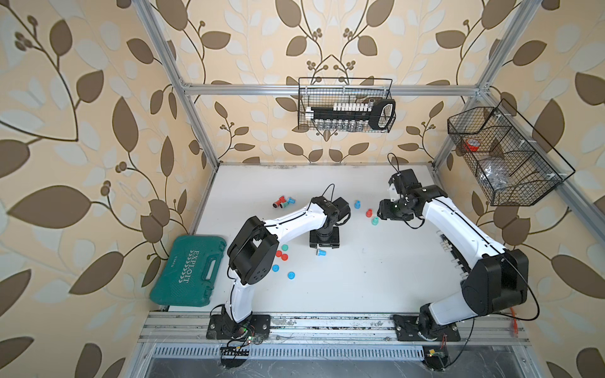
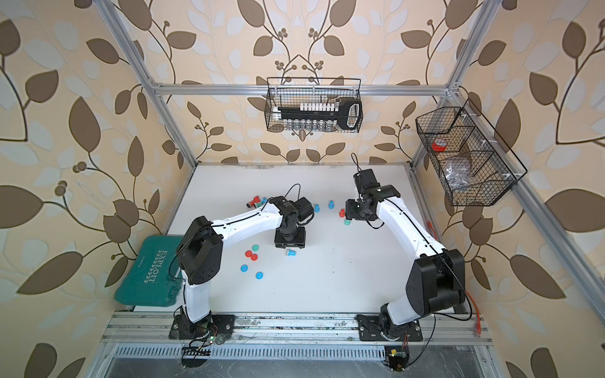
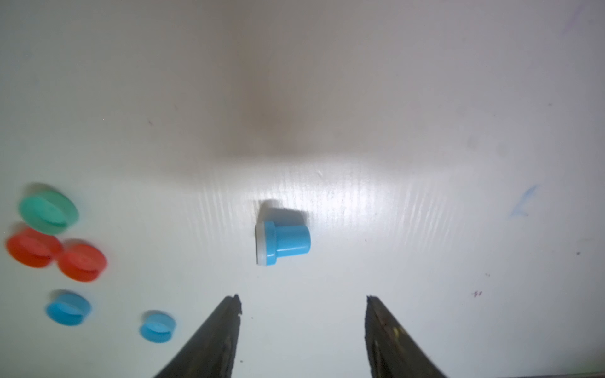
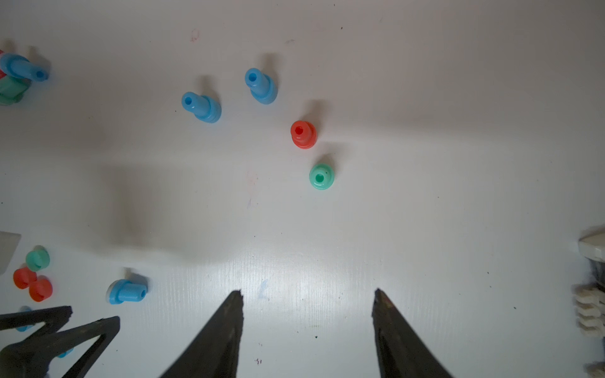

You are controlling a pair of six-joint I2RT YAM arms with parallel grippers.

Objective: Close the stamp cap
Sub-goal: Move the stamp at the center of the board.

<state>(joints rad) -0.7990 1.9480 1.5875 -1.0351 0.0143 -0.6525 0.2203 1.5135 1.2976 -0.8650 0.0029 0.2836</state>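
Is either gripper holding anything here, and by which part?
Nothing. Left gripper and right gripper both stand open and empty; the blue stamp lies free.

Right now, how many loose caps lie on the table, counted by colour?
Green caps: 1
Red caps: 2
Blue caps: 2
Total: 5

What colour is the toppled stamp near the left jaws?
The stamp is blue with a white end, clearest in the left wrist view.
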